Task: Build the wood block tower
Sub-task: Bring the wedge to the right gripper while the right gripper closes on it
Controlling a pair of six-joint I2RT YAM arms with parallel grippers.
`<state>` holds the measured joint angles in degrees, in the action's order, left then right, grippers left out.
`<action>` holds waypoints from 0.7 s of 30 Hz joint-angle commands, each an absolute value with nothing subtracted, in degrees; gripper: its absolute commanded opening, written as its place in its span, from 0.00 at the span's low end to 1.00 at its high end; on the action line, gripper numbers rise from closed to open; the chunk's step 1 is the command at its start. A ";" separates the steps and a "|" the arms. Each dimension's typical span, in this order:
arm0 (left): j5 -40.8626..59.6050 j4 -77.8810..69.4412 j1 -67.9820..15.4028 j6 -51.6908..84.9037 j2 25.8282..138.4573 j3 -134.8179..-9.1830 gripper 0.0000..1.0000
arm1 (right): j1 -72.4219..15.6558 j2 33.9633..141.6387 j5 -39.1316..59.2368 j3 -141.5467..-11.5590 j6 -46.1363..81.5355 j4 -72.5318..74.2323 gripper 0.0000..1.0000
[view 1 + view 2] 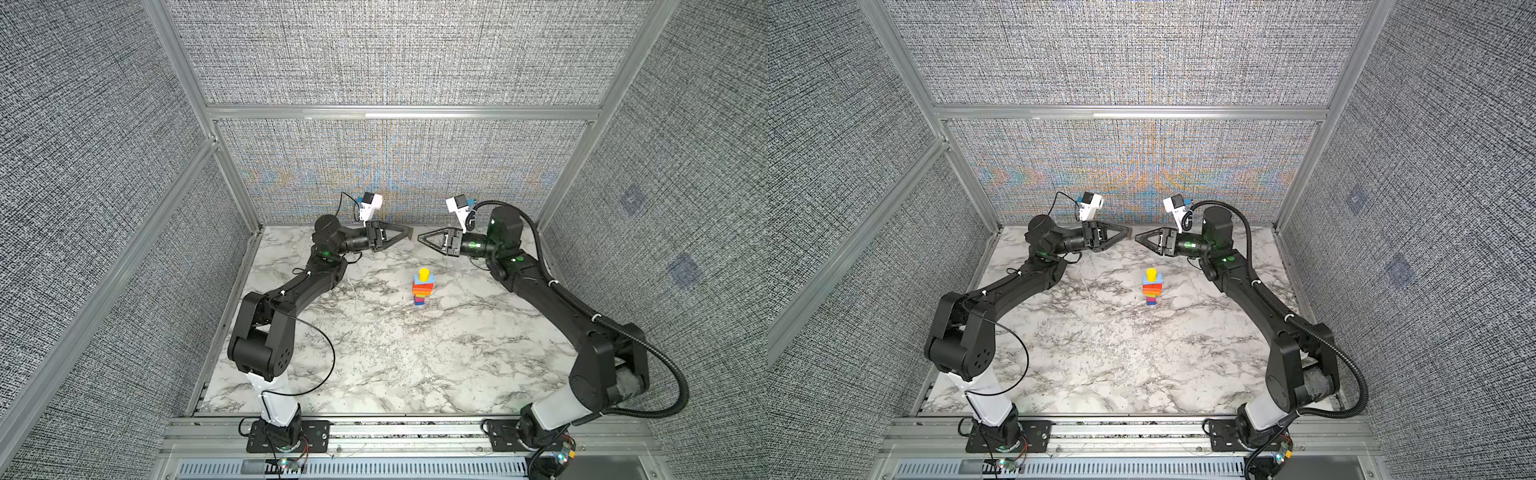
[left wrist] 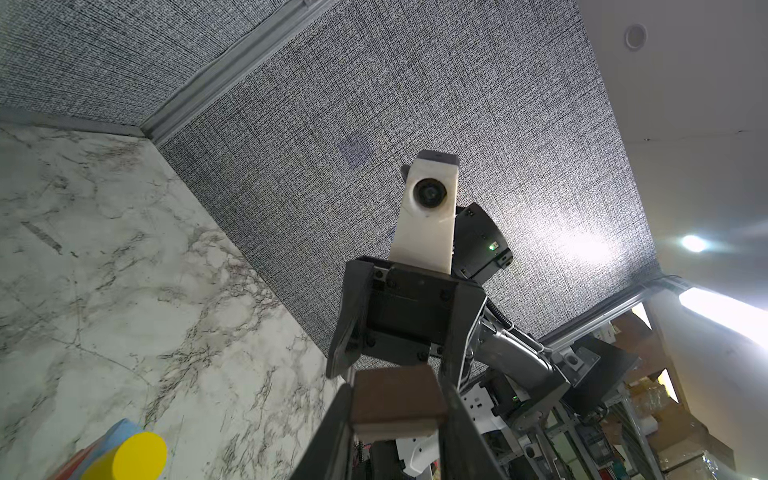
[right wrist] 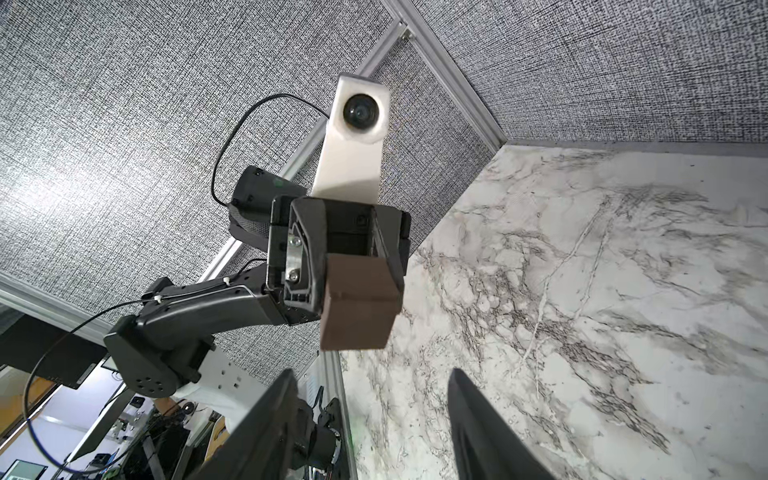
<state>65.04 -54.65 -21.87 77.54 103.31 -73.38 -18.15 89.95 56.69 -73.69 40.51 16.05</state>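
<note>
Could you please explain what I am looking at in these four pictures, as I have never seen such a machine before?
These are two black robot arms, mounted at the near edge of a white marble-patterned table. Both top views come from one camera head above, looking down on the whole scene. The other two pictures come from a small camera on each arm's wrist, looking along that arm's fingers.

On the table stands the tower, a narrow column of painted wood blocks with a yellow cylinder on top.

The left gripper is shut on a dark brown wooden cube, held in the air towards the back. The right gripper faces it with its fingers apart, holding nothing.
</note>
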 commanded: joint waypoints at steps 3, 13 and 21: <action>65.67 -57.05 -21.96 77.85 103.49 -74.00 0.07 | -18.23 91.55 58.28 -74.95 43.98 20.85 0.56; 65.19 -51.79 -22.58 73.84 103.88 -75.05 0.07 | -18.98 94.05 59.43 -76.18 46.68 23.63 0.49; 65.22 -51.67 -22.77 73.65 104.59 -75.58 0.06 | -19.21 95.14 60.01 -76.92 48.26 25.35 0.43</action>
<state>64.55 -51.09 -22.74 74.96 104.36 -75.13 -19.09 94.96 59.16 -76.49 47.35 22.70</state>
